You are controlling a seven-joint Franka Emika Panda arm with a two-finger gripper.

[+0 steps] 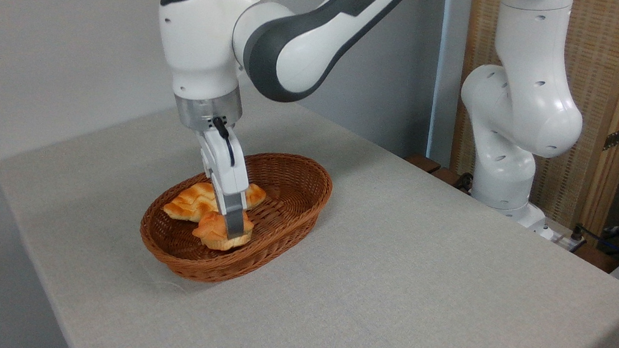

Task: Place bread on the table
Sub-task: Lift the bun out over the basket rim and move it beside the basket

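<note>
- The table [390,271] wears plain grey-beige cloth.
- A brown oval wicker basket [289,217] sits left of centre on it.
- A pale braided loaf [195,200] lies inside, at the basket's 10 o'clock side.
- The bread [212,231], a small orange-golden bun, is at the loaf's 5 o'clock, inside the basket and above its floor.
- The gripper [234,229] has its jaws clamped on the bun; only the near finger shows.
- The white arm's base [502,179] stands at the table's 2 o'clock edge.
</note>
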